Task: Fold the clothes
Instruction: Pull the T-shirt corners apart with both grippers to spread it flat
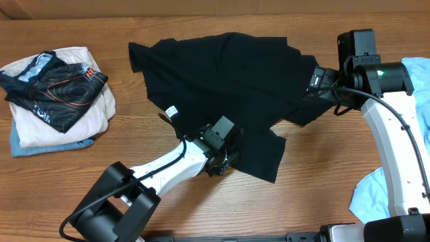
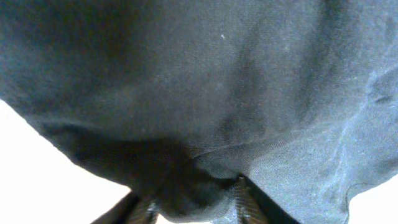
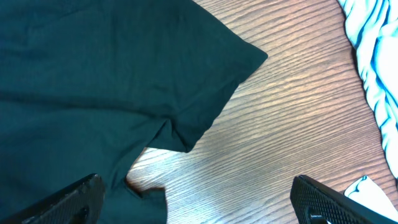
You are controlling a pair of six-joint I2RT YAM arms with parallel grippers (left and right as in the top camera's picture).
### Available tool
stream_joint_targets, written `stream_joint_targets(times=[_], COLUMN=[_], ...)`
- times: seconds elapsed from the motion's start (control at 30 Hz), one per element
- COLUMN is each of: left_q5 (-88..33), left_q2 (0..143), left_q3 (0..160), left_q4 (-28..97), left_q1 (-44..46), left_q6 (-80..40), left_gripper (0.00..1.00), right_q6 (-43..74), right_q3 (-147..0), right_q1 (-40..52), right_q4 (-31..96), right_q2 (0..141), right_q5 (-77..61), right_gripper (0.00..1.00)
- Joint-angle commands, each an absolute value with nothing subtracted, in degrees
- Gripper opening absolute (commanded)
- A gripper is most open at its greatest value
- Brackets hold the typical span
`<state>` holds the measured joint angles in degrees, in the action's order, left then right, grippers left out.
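A black T-shirt (image 1: 222, 74) lies spread on the wooden table, with a white label (image 1: 172, 111) showing at its left edge. My left gripper (image 1: 225, 158) is at the shirt's near edge, closing on a fold of the black cloth (image 2: 193, 193), which fills the left wrist view. My right gripper (image 1: 314, 84) is at the shirt's right side, open wide and empty, with its fingers (image 3: 193, 202) over the sleeve edge (image 3: 205, 93) and bare wood.
A stack of folded clothes (image 1: 57, 94) sits at the far left, with a dark patterned garment on top. A light blue garment (image 1: 376, 195) lies at the right front and also shows in the right wrist view (image 3: 373, 56).
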<state>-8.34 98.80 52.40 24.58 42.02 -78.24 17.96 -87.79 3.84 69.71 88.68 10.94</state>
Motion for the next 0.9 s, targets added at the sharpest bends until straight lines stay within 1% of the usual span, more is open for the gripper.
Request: stream_joint_targets(times=[0.0,0.07,0.17,0.3,0.37,0.5,0.63,0.77,0.87], left_q5=[-8.60,-8.62,-9.34,-9.67,-9.21,-5.39,-4.45,-4.21,-1.58], left_q2=[99.50,99.48,99.18,95.94,92.95,84.97,79.99,79.07,79.31], left_q3=[51.83,51.83,51.92,51.96,51.96,51.96,51.96,51.94,51.94], left_q4=[24.56,24.60,24.62,27.62,30.96,39.24,42.96,44.51,45.28], left_q1=[42.41,42.37,41.87,38.24,34.70,24.14,14.72,9.37,8.03], left_q6=[-78.43,-77.93,-75.68,-70.76,-68.03,-60.86,-53.69,-49.80,-48.60], left_gripper=[0.20,0.04,0.04,0.04,0.04,0.04,0.04,0.04,0.04], right_q6=[17.56,17.56,17.56,17.58,17.63,17.74,17.76,17.76,17.78], right_q3=[-88.90,-88.90,-88.90,-88.90,-88.90,-88.79,-87.61,-84.97,-82.15], right_q1=[3.66,3.66,3.66,3.33,2.83,1.23,-0.05,-0.19,-0.19], right_q4=[69.56,69.56,69.56,69.52,69.52,69.28,67.79,66.08,64.16], right_q2=[88.40,88.40,88.40,88.40,88.44,88.79,89.34,89.91,90.32], right_q5=[11.51,11.51,11.51,11.51,11.46,8.97,6.79,6.28,6.28], right_gripper=[1.00,1.00,1.00,1.00,1.00,1.00,1.00,1.00,1.00])
